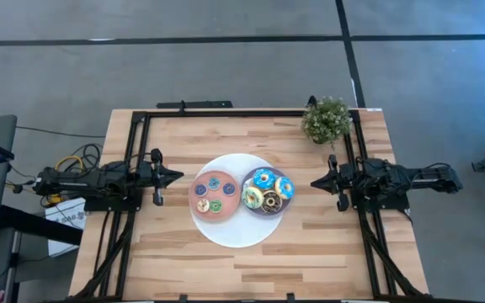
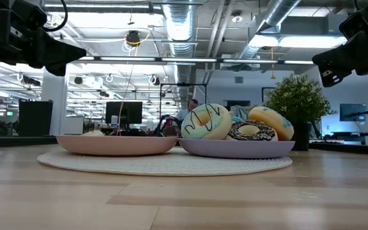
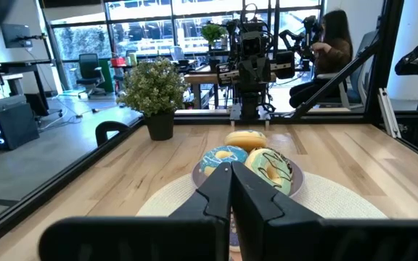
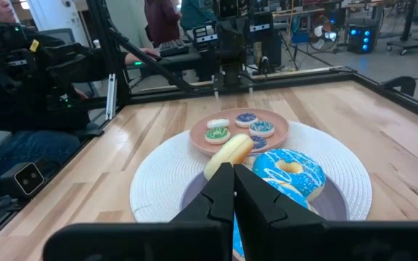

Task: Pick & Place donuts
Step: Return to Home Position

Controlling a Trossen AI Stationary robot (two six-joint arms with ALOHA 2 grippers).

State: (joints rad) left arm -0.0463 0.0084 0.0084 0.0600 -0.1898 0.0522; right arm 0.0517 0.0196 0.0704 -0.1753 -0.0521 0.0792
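You see both arms parked at the bench (image 1: 175, 252) sides, left gripper (image 1: 178, 175) and right gripper (image 1: 315, 182), jaws pressed shut and empty. Between them, small donuts (image 1: 213, 183) lie on the pink plate (image 1: 194, 195) and big donuts (image 1: 263, 178) on the violet plate (image 1: 263, 214). None lies loose, so sorting looks finished.

floor: grey concrete (image 1: 226, 67) | ceiling: exposed ducts (image 2: 181, 29) | desk w/ monitor (image 2: 123, 112) | windows (image 3: 158, 29) bkgd

On the white round mat (image 1: 226, 236) mid wooden counter (image 1: 327, 252), a pink plate (image 2: 114, 145) just beside a violet plate (image 2: 235, 149); beyond the mat, near the counter's far edge, a green potted plant (image 1: 326, 120).
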